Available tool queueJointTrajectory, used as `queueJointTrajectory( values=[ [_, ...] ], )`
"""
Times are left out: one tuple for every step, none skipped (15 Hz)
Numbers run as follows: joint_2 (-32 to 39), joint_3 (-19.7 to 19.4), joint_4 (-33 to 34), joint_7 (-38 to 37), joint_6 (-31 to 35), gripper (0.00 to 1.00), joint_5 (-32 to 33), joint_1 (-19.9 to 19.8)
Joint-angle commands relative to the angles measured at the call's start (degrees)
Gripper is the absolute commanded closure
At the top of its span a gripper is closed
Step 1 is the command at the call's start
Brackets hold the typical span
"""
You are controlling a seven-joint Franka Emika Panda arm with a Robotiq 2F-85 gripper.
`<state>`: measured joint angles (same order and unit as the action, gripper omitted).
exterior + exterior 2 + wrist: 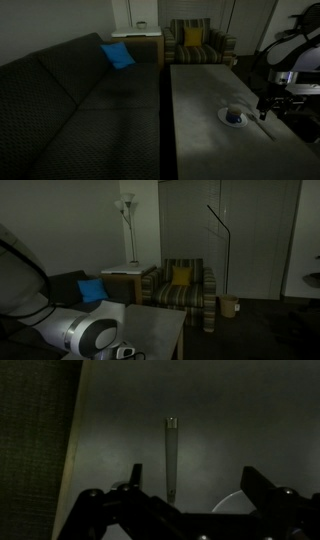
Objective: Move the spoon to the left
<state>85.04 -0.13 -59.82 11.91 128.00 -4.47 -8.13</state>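
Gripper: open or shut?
Open. In the wrist view the gripper has its jaws wide apart, the spoon lying untouched between them.

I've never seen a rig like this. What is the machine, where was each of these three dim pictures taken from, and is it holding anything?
The machine is a single robot arm that ends in a grasping part, the end effector. Both exterior views come from cameras standing in the room. The wrist view comes from a camera on the arm itself and looks past the end effector, whose jaws stand open. On the grey table lie a thin pale spoon and a white saucer with a small dark cup on it. A dark sofa stands beside the table. Nothing is held, and the spoon lies untouched.
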Motion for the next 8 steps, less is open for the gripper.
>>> queueJointTrajectory(
  values=[
    [-0.10,-2.07,-0.85,-1.01,2.69,0.00,4.37,2.45],
    [-0.09,-2.71,-1.20,-2.56,3.22,0.00,5.23,2.95],
    [-0.09,-3.00,-1.40,-3.34,3.63,0.00,5.95,3.26],
    [-0.09,-2.97,-1.43,-3.38,3.87,0.00,6.40,2.93],
    [-0.09,-2.69,-1.53,-3.13,4.31,0.00,6.54,2.55],
    [-0.08,-1.81,-2.37,-2.60,5.45,0.00,6.23,2.15],
    [-0.08,-0.58,-3.06,-0.66,5.31,0.00,5.99,1.60],
    [-0.05,0.69,-3.56,1.79,4.65,0.00,5.77,0.78]
  ],
)
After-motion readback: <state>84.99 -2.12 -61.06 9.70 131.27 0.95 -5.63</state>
